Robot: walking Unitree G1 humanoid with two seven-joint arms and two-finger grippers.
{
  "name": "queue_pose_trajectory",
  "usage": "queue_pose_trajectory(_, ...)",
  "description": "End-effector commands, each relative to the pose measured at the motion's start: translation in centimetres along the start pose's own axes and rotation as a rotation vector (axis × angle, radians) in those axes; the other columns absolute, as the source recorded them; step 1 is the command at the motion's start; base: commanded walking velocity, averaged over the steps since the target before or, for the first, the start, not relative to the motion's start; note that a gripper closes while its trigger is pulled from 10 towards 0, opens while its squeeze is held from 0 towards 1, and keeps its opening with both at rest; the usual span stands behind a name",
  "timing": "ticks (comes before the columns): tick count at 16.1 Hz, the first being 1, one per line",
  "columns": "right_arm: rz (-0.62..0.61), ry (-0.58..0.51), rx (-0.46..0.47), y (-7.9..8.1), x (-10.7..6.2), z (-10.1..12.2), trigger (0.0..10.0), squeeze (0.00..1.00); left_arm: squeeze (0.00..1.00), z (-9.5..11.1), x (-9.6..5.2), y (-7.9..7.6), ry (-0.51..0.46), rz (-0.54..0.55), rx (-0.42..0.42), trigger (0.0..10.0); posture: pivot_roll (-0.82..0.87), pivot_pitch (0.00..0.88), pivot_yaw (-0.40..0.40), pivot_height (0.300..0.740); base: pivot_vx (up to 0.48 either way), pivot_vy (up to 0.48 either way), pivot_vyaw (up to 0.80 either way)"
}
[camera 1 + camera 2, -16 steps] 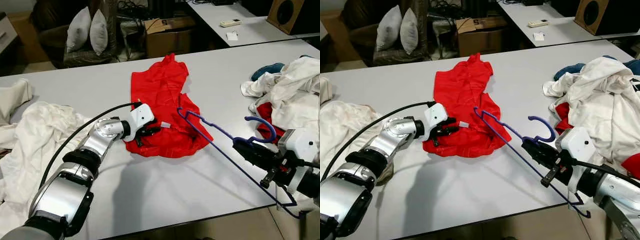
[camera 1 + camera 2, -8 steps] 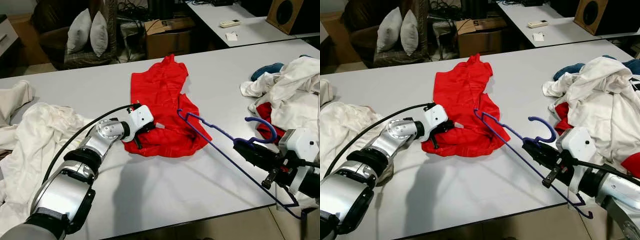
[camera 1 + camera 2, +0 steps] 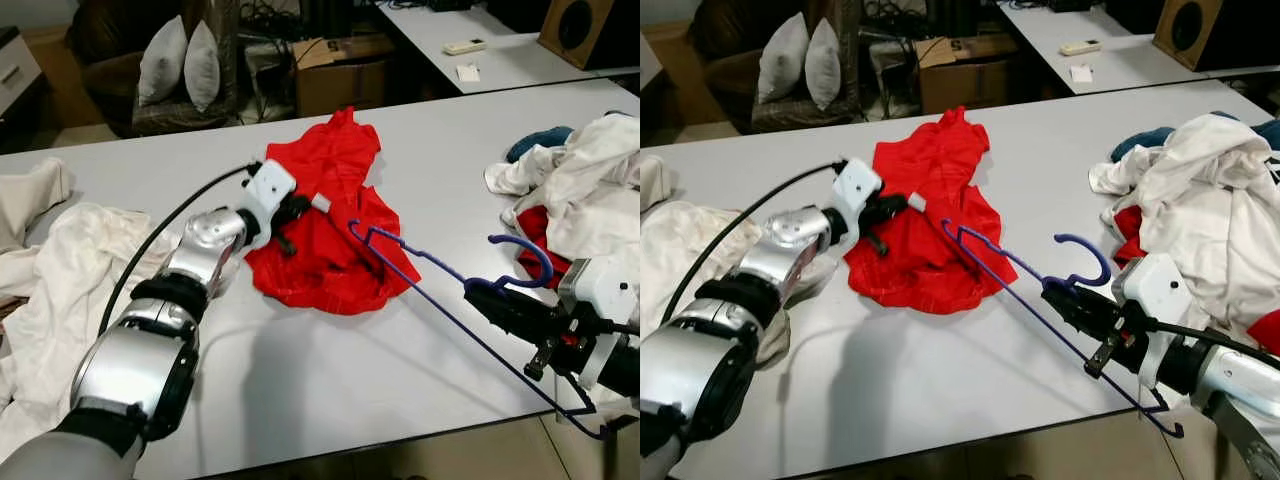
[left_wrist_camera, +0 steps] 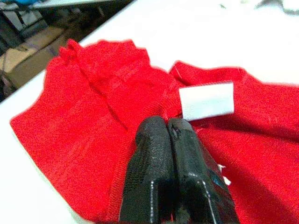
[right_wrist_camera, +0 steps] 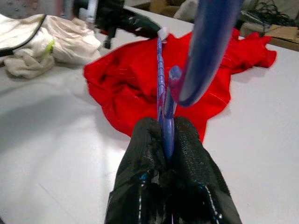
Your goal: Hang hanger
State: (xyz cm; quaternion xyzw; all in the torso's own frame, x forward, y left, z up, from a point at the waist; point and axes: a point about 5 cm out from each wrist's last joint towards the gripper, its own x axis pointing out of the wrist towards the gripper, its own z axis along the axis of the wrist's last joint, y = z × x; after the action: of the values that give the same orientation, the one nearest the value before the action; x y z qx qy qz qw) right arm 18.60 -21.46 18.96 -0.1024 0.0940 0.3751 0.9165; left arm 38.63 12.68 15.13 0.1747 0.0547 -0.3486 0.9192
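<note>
A red garment (image 3: 330, 235) lies crumpled on the white table (image 3: 330, 370), a little left of the middle. My left gripper (image 3: 300, 207) is shut on its edge beside a white label (image 4: 206, 100) and holds that edge raised off the table. My right gripper (image 3: 488, 296), at the table's near right, is shut on a blue wire hanger (image 3: 430, 265) just below its hook (image 3: 530, 262). The hanger's far corner rests over the garment's right side. In the right wrist view the hanger (image 5: 163, 93) runs from the shut fingertips toward the red cloth.
A heap of white and red clothes (image 3: 590, 180) fills the table's right end, and white cloth (image 3: 60, 270) covers its left end. Behind the table stand a cardboard box (image 3: 335, 70), a chair with pillows (image 3: 180, 60) and a second table (image 3: 500, 50).
My left gripper has lifted the garment's labelled edge and drawn it away toward the table's far side. The right gripper and hanger have barely moved.
</note>
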Motion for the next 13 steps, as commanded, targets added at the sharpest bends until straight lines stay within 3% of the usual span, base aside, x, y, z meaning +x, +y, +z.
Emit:
queue_pose_trajectory(1, 0.031, -0.034, -0.008, 0.6, -0.3, 0.9, 10.0, 0.0, 0.0, 2.4, 0.1, 1.3, -0.06, 0.049, 0.033, 0.0, -0.07, 0.0, 0.102, 0.74, 0.0, 0.0, 0.0)
queue_pose_trajectory(4, 0.093, -0.064, 0.006, 1.2, -0.5, 1.6, 10.0, 0.0, 0.0, 4.9, 0.1, 2.6, -0.092, 0.107, 0.143, 0.0, -0.07, 0.0, 0.105, 0.74, 0.0, 0.0, 0.0)
queue_pose_trajectory(6, 0.105, -0.014, 0.013, 1.4, -0.2, 1.0, 10.0, 0.0, 0.0, 6.6, -0.1, 3.2, -0.143, 0.127, 0.174, 0.0, -0.08, 0.0, 0.103, 0.74, 0.0, 0.0, 0.0)
queue_pose_trajectory(8, 0.018, 0.119, 0.037, 0.6, 1.2, -1.2, 10.0, 0.0, 0.0, 8.5, -0.4, 3.5, -0.198, 0.129, 0.248, 0.0, -0.07, 0.0, 0.099, 0.74, 0.0, 0.0, 0.0)
queue_pose_trajectory(10, -0.063, 0.163, 0.063, -0.3, 2.2, -2.2, 10.0, 0.0, 0.0, 9.2, -0.7, 3.7, -0.208, 0.138, 0.304, 0.0, -0.06, 0.0, 0.089, 0.74, 0.0, 0.0, 0.0)
queue_pose_trajectory(13, -0.187, 0.106, 0.08, -2.0, 3.0, -1.8, 10.0, 0.0, 0.0, 9.7, -1.3, 4.2, -0.207, 0.167, 0.382, 0.0, -0.05, 0.0, 0.083, 0.74, 0.0, 0.0, 0.0)
